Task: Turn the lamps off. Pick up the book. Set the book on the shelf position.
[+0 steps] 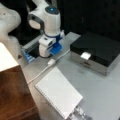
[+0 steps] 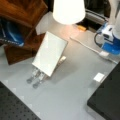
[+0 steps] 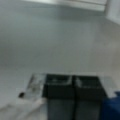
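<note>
Gripper (image 3: pixel 73 90) fingers sit pressed together, empty, low over the grey table (image 1: pixel 100 90), well apart from the book (image 1: pixel 58 92). Book lies propped near the shelf position (image 1: pixel 13 92); judged light, stiff, thin: grip a free edge. Lamp (image 2: pixel 68 10) glows.

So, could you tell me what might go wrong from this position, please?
The gripper sits low by the white cable, which it might snag. The book lies untouched with one end propped on metal strips, so it may tip when grasped. The lamp shade glows beside the wooden shelf, crowding any route there.
</note>
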